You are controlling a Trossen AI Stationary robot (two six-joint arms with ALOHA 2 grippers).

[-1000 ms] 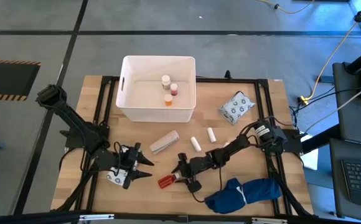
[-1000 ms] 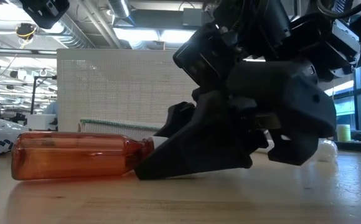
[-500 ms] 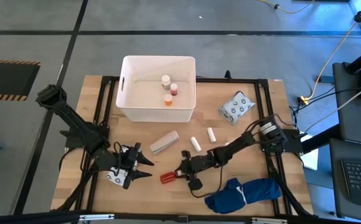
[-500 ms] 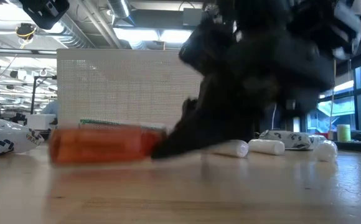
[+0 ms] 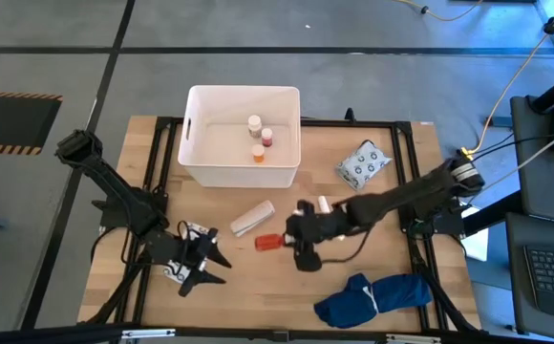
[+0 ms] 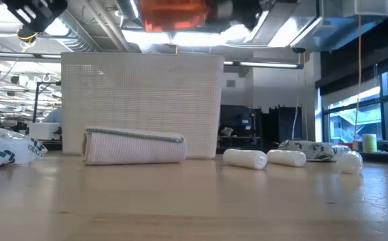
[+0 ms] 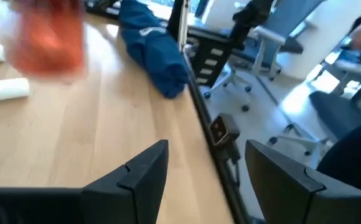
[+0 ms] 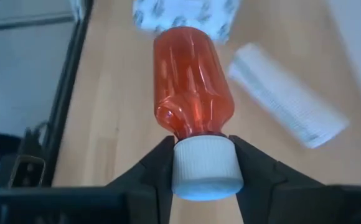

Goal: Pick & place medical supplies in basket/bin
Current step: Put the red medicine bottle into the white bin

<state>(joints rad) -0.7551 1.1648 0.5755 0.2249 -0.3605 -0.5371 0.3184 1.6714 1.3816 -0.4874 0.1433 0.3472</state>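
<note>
Your right gripper (image 5: 285, 238) is clamped on the white cap of the red bottle (image 5: 266, 241), and the right wrist view shows both fingers (image 8: 155, 168) pressed against the cap with the bottle body sticking out ahead of them. In the low view the bottle (image 6: 174, 13) hangs at the very top of the picture, clear of the table (image 5: 248, 287). From above it sits over the table's middle, just beside the tan roll (image 5: 252, 218) and between that roll and the blue cloth (image 5: 377, 296). Your left gripper (image 5: 210, 263) waits near the table's front left with its jaws spread and nothing between them, over a white printed packet (image 5: 175, 272). The tub (image 5: 201, 167) stands at the back of the table with three small bottles (image 5: 259, 137) inside it. Three white cylinders (image 6: 264, 158) lie side by side on the wood, partly hidden under your right arm in the high view. A second printed packet (image 5: 363, 163) lies to the right of the tub, well apart from the gripper.
</note>
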